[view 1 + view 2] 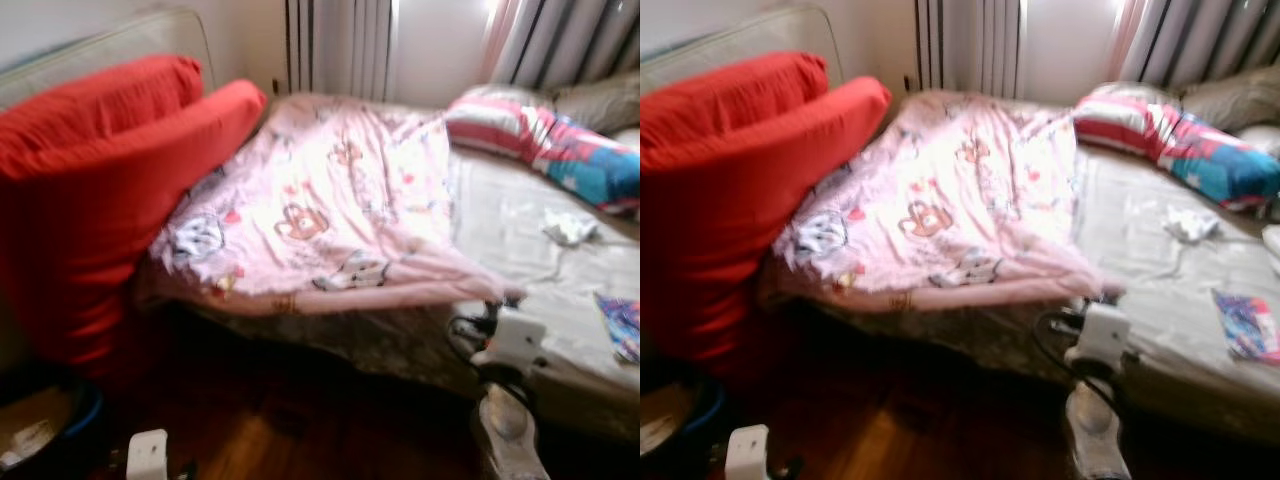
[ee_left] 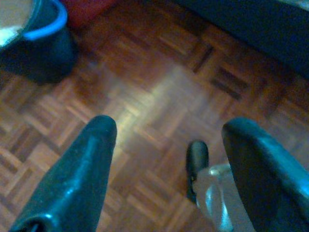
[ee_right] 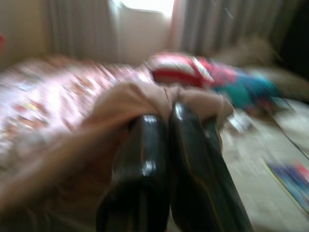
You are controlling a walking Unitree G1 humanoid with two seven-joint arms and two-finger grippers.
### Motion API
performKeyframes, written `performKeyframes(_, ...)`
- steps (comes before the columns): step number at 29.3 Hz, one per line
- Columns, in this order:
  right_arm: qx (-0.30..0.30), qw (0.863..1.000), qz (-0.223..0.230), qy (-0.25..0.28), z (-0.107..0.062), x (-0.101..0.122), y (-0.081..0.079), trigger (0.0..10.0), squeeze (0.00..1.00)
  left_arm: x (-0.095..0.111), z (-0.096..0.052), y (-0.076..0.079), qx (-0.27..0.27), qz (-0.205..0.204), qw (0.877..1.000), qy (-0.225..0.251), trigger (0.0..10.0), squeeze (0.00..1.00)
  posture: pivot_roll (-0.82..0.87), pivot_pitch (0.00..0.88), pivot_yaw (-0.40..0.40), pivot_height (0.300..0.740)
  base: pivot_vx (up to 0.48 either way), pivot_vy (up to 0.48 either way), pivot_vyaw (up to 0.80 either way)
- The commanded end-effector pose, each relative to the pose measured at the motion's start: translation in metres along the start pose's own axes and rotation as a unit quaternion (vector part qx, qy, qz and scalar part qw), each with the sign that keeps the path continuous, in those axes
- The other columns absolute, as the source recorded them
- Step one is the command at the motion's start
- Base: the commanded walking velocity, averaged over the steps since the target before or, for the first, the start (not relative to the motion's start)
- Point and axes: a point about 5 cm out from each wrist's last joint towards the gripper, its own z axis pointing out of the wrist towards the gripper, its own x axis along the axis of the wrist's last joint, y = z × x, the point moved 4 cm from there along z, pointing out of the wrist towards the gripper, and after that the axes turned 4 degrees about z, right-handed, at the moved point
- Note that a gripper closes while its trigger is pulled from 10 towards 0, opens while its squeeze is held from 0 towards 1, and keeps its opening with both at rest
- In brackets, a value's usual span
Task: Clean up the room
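Note:
A pink patterned blanket (image 1: pixel 330 200) lies spread over the left half of the bed, with its near edge hanging toward the floor. My right gripper (image 3: pixel 166 116) is shut on the blanket's near right corner (image 1: pixel 490 297), and pink fabric bunches over its fingertips. My right arm (image 1: pixel 510 350) reaches up from below toward that corner. My left gripper (image 2: pixel 169 125) hangs low and open above the parquet floor (image 2: pixel 159 92), holding nothing. On the bare grey sheet (image 1: pixel 510 230) lie a crumpled white item (image 1: pixel 568 228) and a colourful flat packet (image 1: pixel 622 325).
Two big red cushions (image 1: pixel 90 190) lean against the bed's left side. A striped red, white and blue pillow (image 1: pixel 540 135) lies at the head of the bed, below the curtains. A dark bucket with a blue rim (image 2: pixel 38 43) stands on the floor at my left.

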Motion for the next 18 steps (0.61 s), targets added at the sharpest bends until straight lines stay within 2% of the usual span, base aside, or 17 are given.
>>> performKeyframes(1, 0.017, 1.0, 0.001, 0.024, 0.001, 0.01, -0.009, 10.0, 0.0, -0.009, -0.002, 0.0, -0.001, -0.001, 1.0, -0.018, 10.0, 0.0, 0.1, 0.021, -0.008, 0.74, 0.0, 0.0, 0.0)
performKeyframes(3, 0.022, 0.999, -0.005, 0.024, -0.001, 0.01, -0.011, 10.0, 0.0, -0.009, -0.002, 0.0, -0.001, -0.001, 1.0, -0.019, 10.0, 0.0, 0.1, 0.021, -0.01, 0.74, 0.0, 0.0, 0.0)
performKeyframes(5, 0.055, 0.998, -0.013, 0.014, -0.008, 0.004, -0.021, 10.0, 0.0, -0.009, -0.002, -0.001, 0.0, -0.001, 1.0, -0.018, 10.0, 0.0, 0.1, 0.024, -0.011, 0.74, 0.0, 0.0, 0.0)
performKeyframes(7, 0.049, 0.999, 0.003, -0.017, -0.012, -0.007, -0.02, 10.0, 0.0, -0.009, -0.002, -0.001, 0.0, -0.001, 1.0, -0.018, 10.0, 0.0, 0.1, 0.025, -0.012, 0.74, 0.0, 0.0, 0.0)
performKeyframes(9, 0.025, 0.997, 0.019, -0.077, -0.016, -0.029, -0.01, 10.0, 0.0, -0.009, -0.002, -0.002, -0.001, 0.002, 1.0, -0.019, 10.0, 0.0, 0.1, 0.028, -0.013, 0.74, 0.0, 0.0, 0.0)
performKeyframes(10, 0.025, 0.997, 0.019, -0.077, -0.016, -0.029, -0.01, 10.0, 0.0, -0.009, -0.002, -0.002, -0.001, 0.002, 1.0, -0.019, 10.0, 0.0, 0.1, 0.028, -0.013, 0.74, 0.0, 0.0, 0.0)
performKeyframes(11, 0.015, 0.994, 0.031, -0.108, -0.019, -0.039, -0.005, 10.0, 0.0, -0.009, -0.002, -0.002, -0.003, 0.006, 1.0, -0.02, 10.0, 0.0, 0.1, 0.028, -0.013, 0.74, 0.0, 0.0, 0.0)
performKeyframes(12, -0.011, 0.985, 0.028, -0.168, -0.028, -0.061, 0.007, 10.0, 0.0, -0.01, -0.002, -0.002, -0.005, 0.01, 1.0, -0.023, 10.0, 0.0, 0.09, 0.029, -0.015, 0.74, 0.0, 0.0, 0.0)
performKeyframes(15, -0.037, 0.973, 0.034, -0.224, -0.042, -0.082, 0.019, 10.0, 0.0, -0.013, -0.003, -0.003, -0.004, 0.008, 1.0, -0.028, 10.0, 0.0, 0.1, 0.028, -0.017, 0.74, 0.0, 0.0, 0.0)
performKeyframes(16, -0.049, 0.963, 0.042, -0.262, -0.053, -0.096, 0.026, 10.0, 0.0, -0.015, -0.003, -0.004, -0.003, 0.008, 0.999, -0.031, 10.0, 0.0, 0.1, 0.029, -0.017, 0.74, 0.0, 0.0, 0.0)
performKeyframes(17, -0.049, 0.963, 0.042, -0.262, -0.053, -0.096, 0.026, 10.0, 0.0, -0.015, -0.003, -0.004, -0.003, 0.008, 0.999, -0.031, 10.0, 0.0, 0.1, 0.029, -0.017, 0.74, 0.0, 0.0, 0.0)
performKeyframes(18, -0.059, 0.957, 0.042, -0.282, -0.059, -0.102, 0.031, 10.0, 0.0, -0.016, -0.004, -0.005, -0.003, 0.007, 0.999, -0.033, 10.0, 0.0, 0.1, 0.028, -0.018, 0.74, 0.0, 0.0, 0.0)
